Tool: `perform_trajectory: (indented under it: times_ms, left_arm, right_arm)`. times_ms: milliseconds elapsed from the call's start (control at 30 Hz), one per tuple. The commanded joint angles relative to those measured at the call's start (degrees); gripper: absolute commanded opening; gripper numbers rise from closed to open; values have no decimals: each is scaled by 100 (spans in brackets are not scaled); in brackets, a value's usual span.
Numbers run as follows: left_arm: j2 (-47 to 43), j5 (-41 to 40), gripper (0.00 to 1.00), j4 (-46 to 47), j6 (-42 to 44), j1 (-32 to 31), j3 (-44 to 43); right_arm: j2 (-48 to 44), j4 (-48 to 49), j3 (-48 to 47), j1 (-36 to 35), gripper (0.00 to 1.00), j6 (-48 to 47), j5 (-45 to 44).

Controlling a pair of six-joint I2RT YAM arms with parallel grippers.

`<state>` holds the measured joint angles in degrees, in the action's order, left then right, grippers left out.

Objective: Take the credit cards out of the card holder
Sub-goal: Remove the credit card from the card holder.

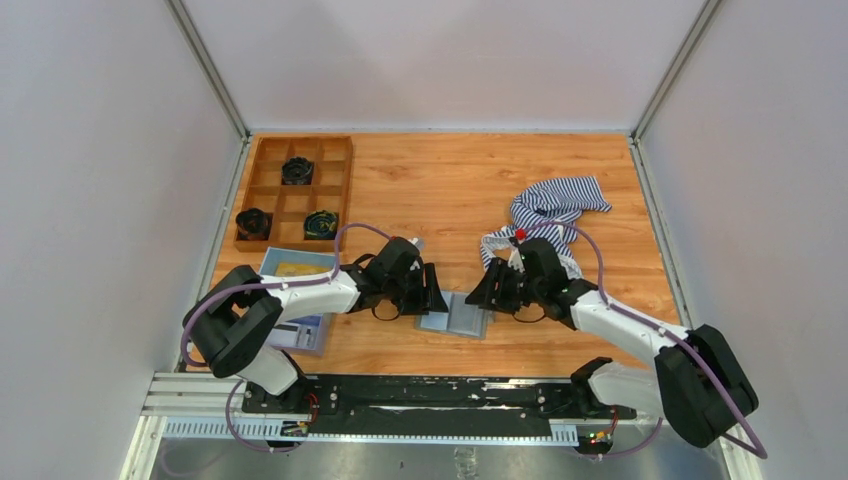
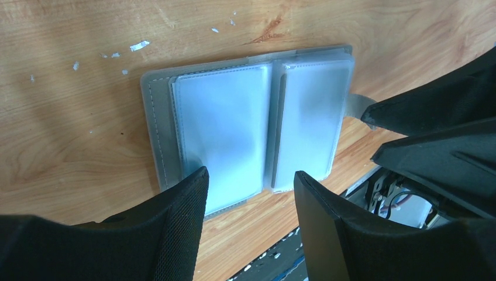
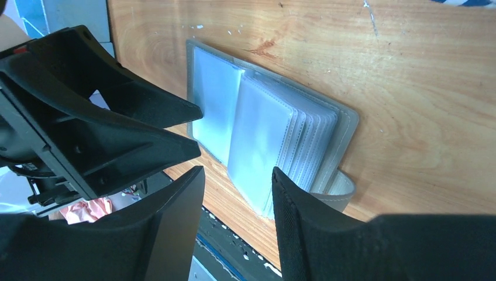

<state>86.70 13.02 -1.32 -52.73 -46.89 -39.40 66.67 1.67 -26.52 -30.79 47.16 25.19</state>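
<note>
Two grippers flank the card holder (image 1: 455, 318), which lies open on the wooden table (image 1: 450, 180) near its front edge. The left gripper (image 1: 435, 295) is at its left and the right gripper (image 1: 482, 290) at its right, both with jaws parted and empty. Pale walls (image 1: 100, 150) enclose the table, and both arms reach low toward the middle.

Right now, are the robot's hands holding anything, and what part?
Nothing is held. The left gripper and the right gripper both have open jaws, poised by the open card holder lying flat on the table.
</note>
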Motion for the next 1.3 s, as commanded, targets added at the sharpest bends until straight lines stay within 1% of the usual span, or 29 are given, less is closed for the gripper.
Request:
perform_trajectory:
  times_ms: [0, 167, 300, 533, 1033, 1267]
  left_arm:
    - [-114, 8, 59, 36, 79, 31, 54]
    - [-81, 41, 59, 52, 70, 31, 42]
    - [-69, 43, 59, 53, 62, 31, 45]
    - [-77, 42, 59, 62, 52, 31, 55]
    - [-57, 60, 59, 79, 46, 31, 99]
    - [-358, 76, 59, -20, 26, 31, 89]
  right_arm:
    - [-186, -290, -79, -69, 51, 4, -249]
    - [64, -212, -135, -81, 50, -38, -32]
    - [309, 140, -130, -155, 50, -5, 173]
    - [504, 275, -129, -265, 49, 13, 187]
    - [570, 375, -221, -380, 49, -5, 248]
    - [808, 697, -183, -420, 49, 135, 399]
